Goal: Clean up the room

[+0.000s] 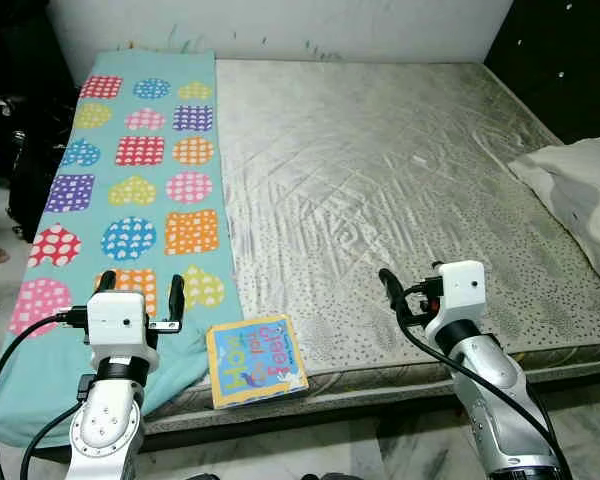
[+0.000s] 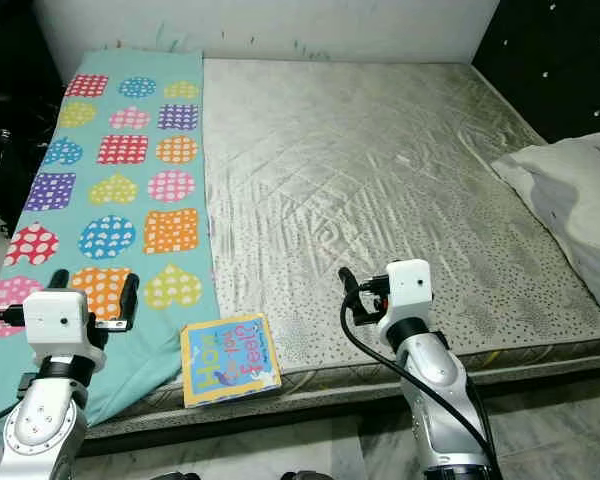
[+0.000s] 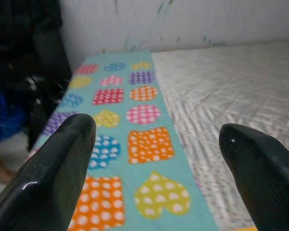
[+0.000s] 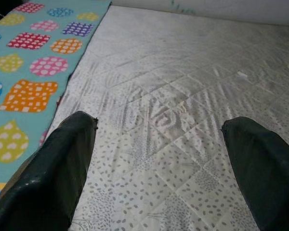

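My left pincer hangs with its fingers spread wide and nothing between them, over the near end of the turquoise blanket with its coloured hearts and squares. My right pincer is likewise spread and holds nothing, poised above the near edge of the bare grey mattress; in its wrist view the two fingers frame the quilted, speckled surface. Between my arms, a children's picture book lies flat on the front edge of the mattress, just beside the blanket's hem, its yellow-and-blue cover facing up and its near corner reaching the mattress edge. The blanket runs along the mattress's left side up to the white wall. A white pillow rests at the far right edge. Dark bags stand on the floor left of the bed.
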Tool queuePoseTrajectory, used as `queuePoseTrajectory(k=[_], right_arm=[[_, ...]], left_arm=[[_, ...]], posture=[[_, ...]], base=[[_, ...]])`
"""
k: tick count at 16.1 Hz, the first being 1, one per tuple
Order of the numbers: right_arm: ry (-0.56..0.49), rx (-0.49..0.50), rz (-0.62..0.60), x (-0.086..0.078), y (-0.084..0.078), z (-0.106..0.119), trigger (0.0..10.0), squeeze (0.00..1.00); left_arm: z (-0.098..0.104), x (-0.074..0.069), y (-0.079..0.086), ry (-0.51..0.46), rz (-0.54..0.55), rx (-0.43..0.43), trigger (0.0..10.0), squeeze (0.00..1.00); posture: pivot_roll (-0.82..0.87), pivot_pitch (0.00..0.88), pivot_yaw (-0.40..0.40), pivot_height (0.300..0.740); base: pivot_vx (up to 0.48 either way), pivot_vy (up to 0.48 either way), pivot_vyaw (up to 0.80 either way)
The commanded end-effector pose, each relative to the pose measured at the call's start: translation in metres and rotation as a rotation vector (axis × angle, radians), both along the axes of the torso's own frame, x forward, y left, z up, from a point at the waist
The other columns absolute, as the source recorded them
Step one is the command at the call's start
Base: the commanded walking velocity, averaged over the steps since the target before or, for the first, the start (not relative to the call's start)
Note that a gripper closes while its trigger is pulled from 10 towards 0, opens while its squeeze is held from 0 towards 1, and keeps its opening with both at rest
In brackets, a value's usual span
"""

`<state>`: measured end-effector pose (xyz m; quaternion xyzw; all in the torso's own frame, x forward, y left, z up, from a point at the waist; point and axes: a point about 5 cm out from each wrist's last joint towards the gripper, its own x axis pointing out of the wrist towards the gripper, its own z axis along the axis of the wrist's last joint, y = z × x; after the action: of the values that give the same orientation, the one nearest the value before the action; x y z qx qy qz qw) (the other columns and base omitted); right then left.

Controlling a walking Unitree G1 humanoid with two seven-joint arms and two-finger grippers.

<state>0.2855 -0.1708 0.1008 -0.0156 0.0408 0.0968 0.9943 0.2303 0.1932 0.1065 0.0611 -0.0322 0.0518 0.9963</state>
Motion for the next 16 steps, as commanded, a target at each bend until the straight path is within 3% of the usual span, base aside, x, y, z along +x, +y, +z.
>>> queuePoseTrajectory(k=[1,7,16], right_arm=[[0.003,-0.001,-0.003,0.0004,-0.0002,-0.0015,10.0,0.00],[0.016,-0.004,0.026,-0.0013,0.0035,-0.0051,10.0,0.00],[0.030,-0.001,0.053,-0.0028,0.0051,-0.0066,10.0,0.00]], left_arm=[[-0.0067,-0.0016,0.0012,0.024,0.006,-0.050,10.0,0.00],[-0.0116,-0.0026,0.0048,0.035,0.017,-0.101,10.0,0.00],[-0.0154,-0.0031,0.0068,0.057,0.039,-0.159,10.0,0.00]], posture=[[-0.10,0.085,-0.078,0.740],[-0.10,0.086,-0.075,0.740],[-0.11,0.103,-0.084,0.628]], base=[[0.000,0.000,0.00],[0.000,0.000,0.00],[0.000,0.000,0.00]])
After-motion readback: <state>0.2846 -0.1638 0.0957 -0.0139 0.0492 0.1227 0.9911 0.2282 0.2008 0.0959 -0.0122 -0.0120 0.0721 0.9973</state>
